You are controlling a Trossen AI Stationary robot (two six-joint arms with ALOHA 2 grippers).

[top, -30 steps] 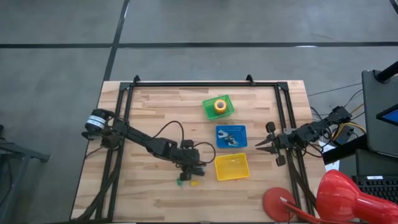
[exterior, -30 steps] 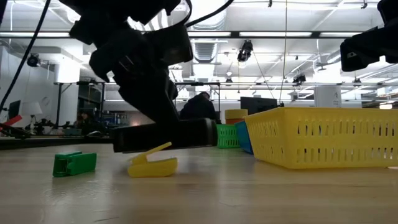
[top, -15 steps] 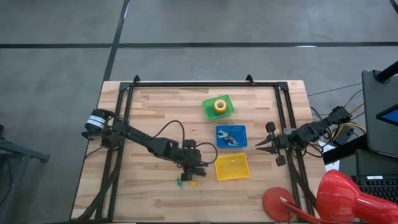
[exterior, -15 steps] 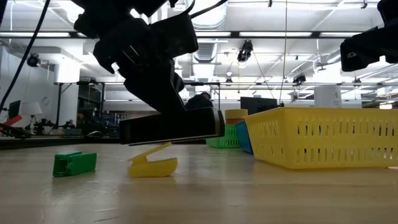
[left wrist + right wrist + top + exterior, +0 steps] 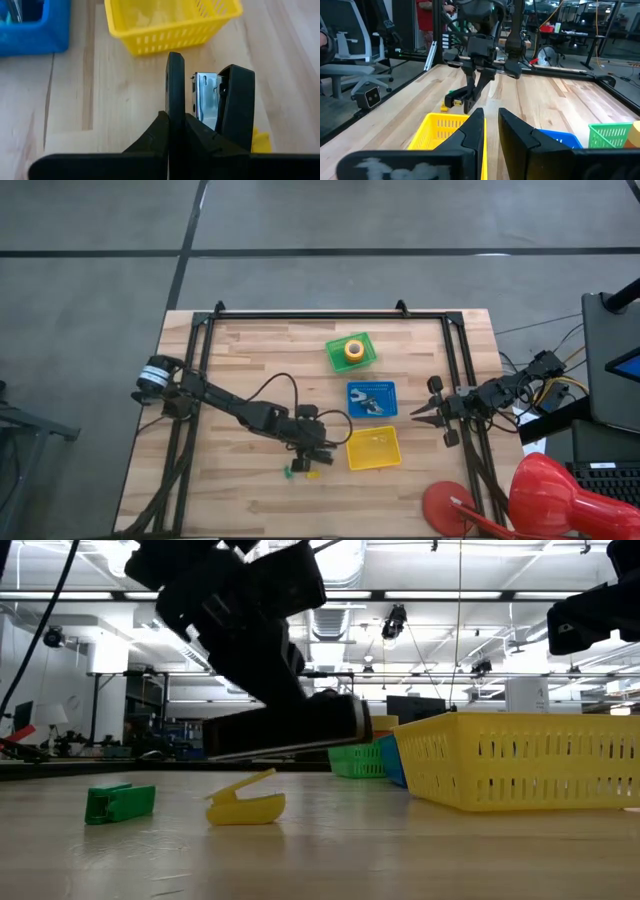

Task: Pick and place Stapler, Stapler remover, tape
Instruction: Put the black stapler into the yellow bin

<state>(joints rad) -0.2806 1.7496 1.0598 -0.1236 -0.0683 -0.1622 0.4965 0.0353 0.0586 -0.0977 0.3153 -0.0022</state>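
Note:
My left gripper (image 5: 318, 452) hangs over the table's near middle, just left of the yellow basket (image 5: 372, 448), and is shut on the dark stapler (image 5: 285, 732). In the low view the stapler is off the wood, above a yellow bit (image 5: 246, 805) and a green bit (image 5: 120, 802). The tape (image 5: 352, 351) sits in the green basket (image 5: 336, 360). A metal stapler remover (image 5: 370, 400) lies in the blue basket (image 5: 388, 388). My right gripper (image 5: 418, 414) waits at the table's right side, its fingers a narrow gap apart. My left gripper pinches the stapler between its two fingers (image 5: 174, 95), across its width, about the middle of its length. The metal part (image 5: 205, 97) shows between them. The fingers come from above, slanting from the table's left. The stapler is lifted clear, nearly level, its basket-side end (image 5: 355, 718) slightly higher.
The three baskets stand in a column right of centre, the yellow one (image 5: 520, 760) nearest the held stapler. A black frame (image 5: 330, 315) runs along the far edge and both sides. Bare wood lies at the near left (image 5: 200, 490).
My left gripper has risen and moved toward the yellow basket, keeping hold of the stapler. The stapler has gone from just above the table to well clear of it, and its basket-side end has tipped up a little. The green and yellow bits have stayed put.

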